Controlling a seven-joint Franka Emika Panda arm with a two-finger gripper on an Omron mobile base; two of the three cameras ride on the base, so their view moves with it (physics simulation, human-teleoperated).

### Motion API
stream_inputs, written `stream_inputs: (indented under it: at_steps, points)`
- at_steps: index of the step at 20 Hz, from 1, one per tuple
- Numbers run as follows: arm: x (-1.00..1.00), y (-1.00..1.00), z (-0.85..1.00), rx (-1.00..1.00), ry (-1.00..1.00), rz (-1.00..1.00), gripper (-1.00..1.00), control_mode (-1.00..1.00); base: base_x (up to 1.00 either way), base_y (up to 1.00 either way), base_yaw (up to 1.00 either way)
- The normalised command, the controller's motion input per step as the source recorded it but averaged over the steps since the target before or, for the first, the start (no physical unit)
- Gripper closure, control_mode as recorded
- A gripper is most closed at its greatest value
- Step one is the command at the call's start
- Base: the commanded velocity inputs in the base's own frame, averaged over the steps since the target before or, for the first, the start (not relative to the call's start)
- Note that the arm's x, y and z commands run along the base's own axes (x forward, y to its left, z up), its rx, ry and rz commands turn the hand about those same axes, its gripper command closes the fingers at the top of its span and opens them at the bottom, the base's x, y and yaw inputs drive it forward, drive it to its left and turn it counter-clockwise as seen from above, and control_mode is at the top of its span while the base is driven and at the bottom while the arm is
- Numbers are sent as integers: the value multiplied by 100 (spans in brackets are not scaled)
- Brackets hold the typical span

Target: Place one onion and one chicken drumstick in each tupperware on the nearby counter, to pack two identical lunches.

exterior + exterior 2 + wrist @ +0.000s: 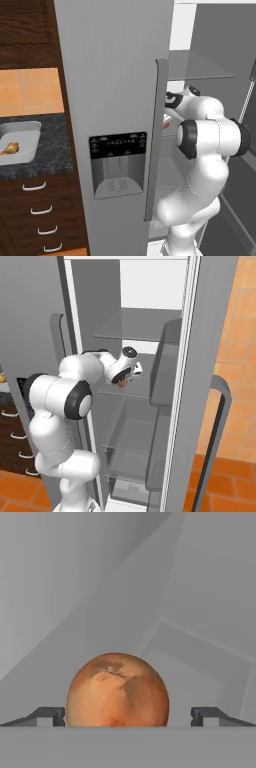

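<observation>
Inside the open fridge [150, 381], at mid-shelf height: gripper [128, 714], reached in past the door edge, with an onion [117, 690] sitting between its two finger tips.

Gripper state: tips spread wide. The left tip lies just beside the onion's flank, whether touching cannot be told; the right tip stands apart from it with a clear gap. Not pinched as seen. From the right base view a small orange patch [121, 383] shows under the hand, likely the same onion.

Step in hand, as judged: fetching an onion from the fridge, at the point of closing on it.

Next move calls for: bringing the fingers together evenly on the round body, which will tend to roll or slip; then drawing the arm back out without striking shelf [131, 336] or door [115, 100], and carrying across to the counter [45, 155] at left.

Destination: one tupperware [22, 141] on the counter, left of the fridge, already holding a drumstick [10, 148]. No onion seen in it. Well apart from the gripper.

Second tupperware, second drumstick: not catalogued here.
</observation>
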Motion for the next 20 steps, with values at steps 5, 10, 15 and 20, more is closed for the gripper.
stream_inputs:
  at_steps: [5, 10, 15, 20]
  points:
    - [25, 31, -39, -4, 4, 0, 100, -100, 0, 0, 0]
    - [-9, -2, -32, -5, -4, 0, 100, -100, 0, 0, 0]
    - [-85, -10, 13, 6, -1, -1, 100, -100, 0, 0, 0]
    - [-100, 0, 74, 10, 26, 3, 100, -100, 0, 0, 0]
